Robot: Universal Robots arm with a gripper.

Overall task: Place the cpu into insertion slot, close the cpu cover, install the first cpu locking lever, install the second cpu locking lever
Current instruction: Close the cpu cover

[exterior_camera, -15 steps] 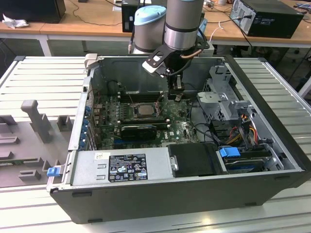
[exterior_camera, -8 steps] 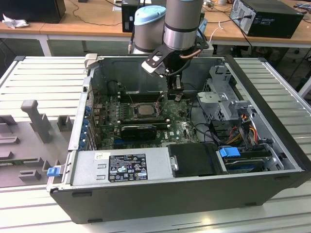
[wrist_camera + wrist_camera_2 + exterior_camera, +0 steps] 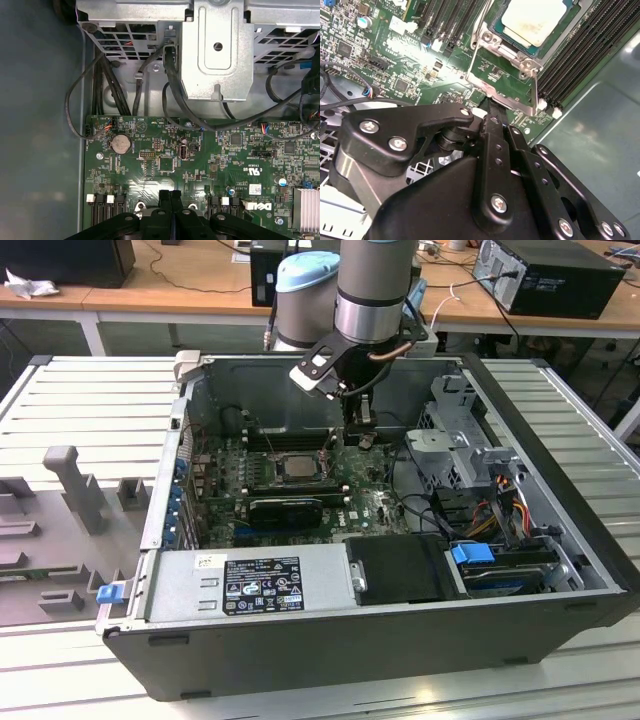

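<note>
The cpu (image 3: 534,19) lies flat in the insertion slot (image 3: 512,101) on the green board, its pale metal face up; the exterior view shows the cpu (image 3: 297,466) mid-board. The silvery cpu cover (image 3: 506,49) stands open beside the chip, whose face is left uncovered. A thin metal lever rod (image 3: 536,84) runs along the slot's side. My gripper (image 3: 491,107) is shut with nothing between its fingers, tips just off the slot frame's edge. It reaches down into the case at the slot's right in the exterior view (image 3: 362,435), and its black fingers (image 3: 170,194) hang low over the board.
Long black memory slots (image 3: 580,55) flank the socket. A metal drive cage (image 3: 217,50) with black cables (image 3: 172,95) stands beyond the board. A coin battery (image 3: 120,144) and a finned heatsink (image 3: 306,210) sit on the board. The power supply (image 3: 250,580) fills the case's front.
</note>
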